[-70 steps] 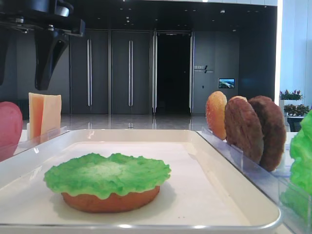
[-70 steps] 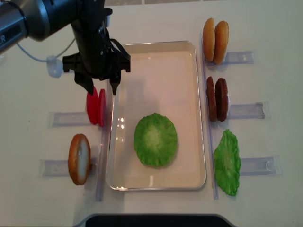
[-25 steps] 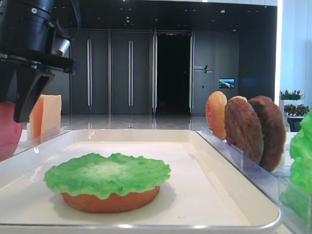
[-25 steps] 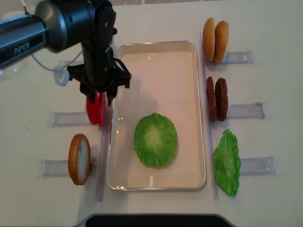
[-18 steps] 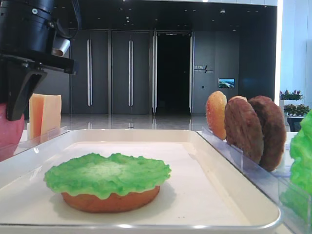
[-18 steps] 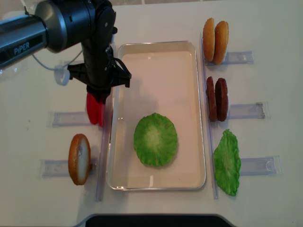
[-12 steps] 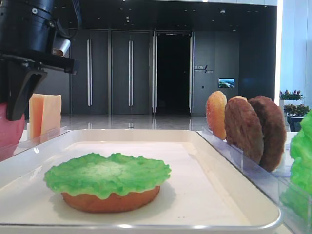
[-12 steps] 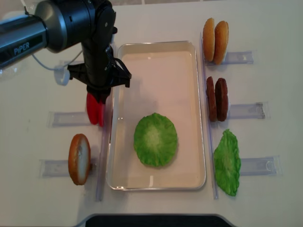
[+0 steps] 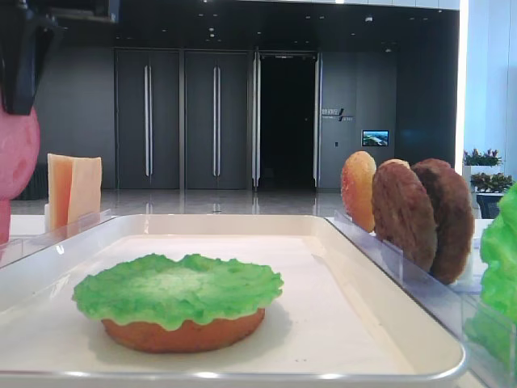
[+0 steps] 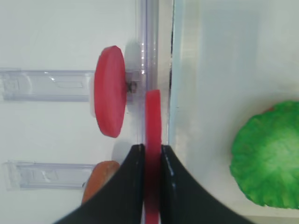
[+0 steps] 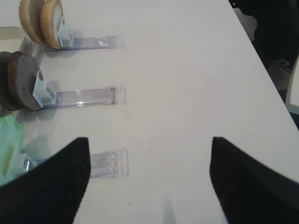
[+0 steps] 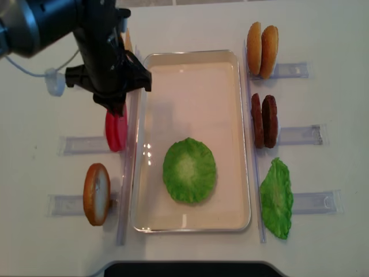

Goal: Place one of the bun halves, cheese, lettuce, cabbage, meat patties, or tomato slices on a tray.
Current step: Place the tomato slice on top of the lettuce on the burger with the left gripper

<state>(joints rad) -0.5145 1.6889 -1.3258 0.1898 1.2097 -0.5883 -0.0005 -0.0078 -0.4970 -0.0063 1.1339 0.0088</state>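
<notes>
While the white tray sits in the middle of the worktop, everything else can be placed against it. Left of the tray's near end, one bun half stands on edge in a clear holder. Farther up that left side, the left hand pinches one tomato slice upright between its fingers, lifted just outside the tray's left rim, while the other tomato slice stands in its holder beside it. On the tray, toward its near end, the lettuce lies over a flat bun half. Right of the tray stand two bun halves, two meat patties and a second green leaf. Well right of the tray, the right hand hovers over bare worktop, fingers spread, holding nothing.
</notes>
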